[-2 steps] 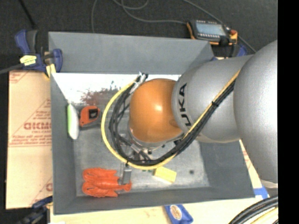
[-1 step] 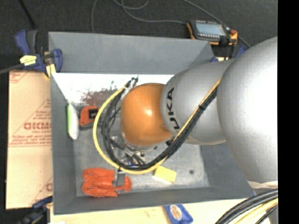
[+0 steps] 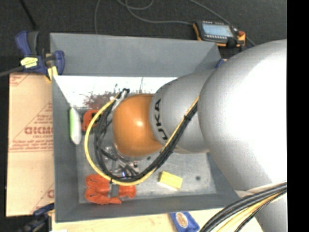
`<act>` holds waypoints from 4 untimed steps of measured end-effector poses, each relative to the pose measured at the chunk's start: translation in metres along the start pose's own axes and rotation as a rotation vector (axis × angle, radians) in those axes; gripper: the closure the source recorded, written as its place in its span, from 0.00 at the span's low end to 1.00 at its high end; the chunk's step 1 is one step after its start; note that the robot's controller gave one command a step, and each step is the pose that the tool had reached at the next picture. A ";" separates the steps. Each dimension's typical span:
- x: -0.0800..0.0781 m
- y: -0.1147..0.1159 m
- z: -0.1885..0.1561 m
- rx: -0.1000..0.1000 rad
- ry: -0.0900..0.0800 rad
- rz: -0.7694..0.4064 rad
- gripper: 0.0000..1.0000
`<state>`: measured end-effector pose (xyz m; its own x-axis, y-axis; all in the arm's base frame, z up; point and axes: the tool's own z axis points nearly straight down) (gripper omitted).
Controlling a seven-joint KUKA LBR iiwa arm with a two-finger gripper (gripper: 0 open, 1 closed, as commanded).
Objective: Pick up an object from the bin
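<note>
Gripper (image 3: 117, 174) sits low in the lower-left part of the grey metal bin (image 3: 135, 57), mostly hidden beneath the arm's rounded orange cover (image 3: 135, 124) and a loop of yellow and black cables (image 3: 91, 139). Whether it is wide or narrow I cannot tell, and nothing can be seen held in it.

Nearest to it is an orange-red crumpled soft thing (image 3: 101, 191) in the bin's lower-left corner, just below the gripper in the frame and perhaps touching it. Its long axis runs left to right along the lower wall. I judge this the likeliest thing to be picked. If so, the move turns on a short drop toward the bottom of the frame, with the grasp taken across the thing's narrow side.

A flat yellow rectangular block (image 3: 170, 180) lies apart to the lower right on the bare floor. A slim white-and-green stick-shaped thing (image 3: 75, 125) lies along the left wall, its long axis running top to bottom. A small orange thing (image 3: 88, 120) lies just beside it, partly covered by the cables.
</note>
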<state>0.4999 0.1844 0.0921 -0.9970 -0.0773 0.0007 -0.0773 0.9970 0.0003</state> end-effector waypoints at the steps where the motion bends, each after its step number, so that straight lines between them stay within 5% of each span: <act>1: 0.009 -0.010 0.011 0.000 -0.002 0.076 0.00; 2: 0.014 -0.012 0.014 -0.001 -0.012 -0.192 0.00; 3: 0.020 -0.011 0.020 -0.003 -0.010 0.270 1.00; 4: 0.020 -0.011 0.020 -0.003 -0.010 0.271 1.00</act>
<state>0.4807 0.1722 0.0721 -0.9813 0.1922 -0.0088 0.1922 0.9814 0.0041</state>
